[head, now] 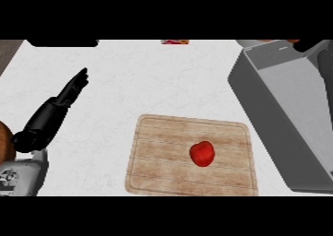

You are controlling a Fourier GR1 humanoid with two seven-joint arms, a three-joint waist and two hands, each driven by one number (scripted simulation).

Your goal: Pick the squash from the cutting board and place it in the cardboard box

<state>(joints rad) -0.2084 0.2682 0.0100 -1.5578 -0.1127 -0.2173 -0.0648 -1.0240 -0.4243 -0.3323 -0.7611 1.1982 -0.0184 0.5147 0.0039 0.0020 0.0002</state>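
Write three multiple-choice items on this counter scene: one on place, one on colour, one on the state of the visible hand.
1. Where is the small red squash?
A. On the rectangular wooden cutting board
B. Inside the box
C. On the bare counter

2. What colour is the open box at the right?
A. Brown
B. Grey
C. Blue

3. How is the black left robot hand?
A. Curled round the squash
B. Pressing the board
C. Fingers straight, holding nothing

Key: 1 A, squash lies on the board; 2 B, its walls look grey; 3 C, it is left of the board, apart.
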